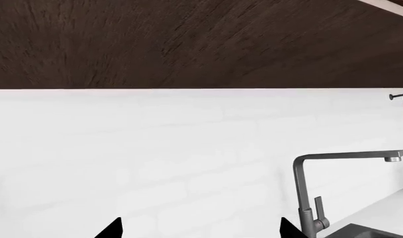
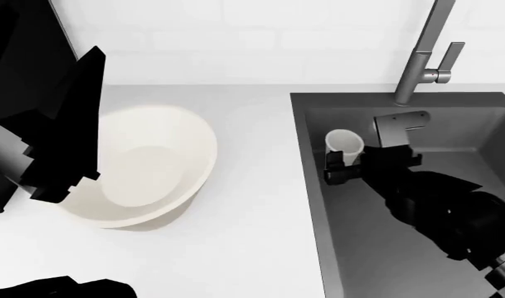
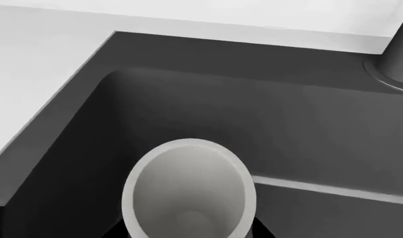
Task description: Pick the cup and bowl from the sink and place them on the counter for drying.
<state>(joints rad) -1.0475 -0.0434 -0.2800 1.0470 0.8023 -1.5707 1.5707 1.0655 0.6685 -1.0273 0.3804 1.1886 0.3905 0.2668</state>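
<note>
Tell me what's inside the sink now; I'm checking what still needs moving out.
The cup stands upright in the sink, with the right gripper at it. The bowl already rests on the counter. The right arm hides part of the basin floor.

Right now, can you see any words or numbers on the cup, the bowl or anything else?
None: no words, numbers, labels or signs in any view.
Cup: plain white.
Bowl: plain cream.
Faucet: bare grey metal.
Sink, counter and wall tiles: blank.
</note>
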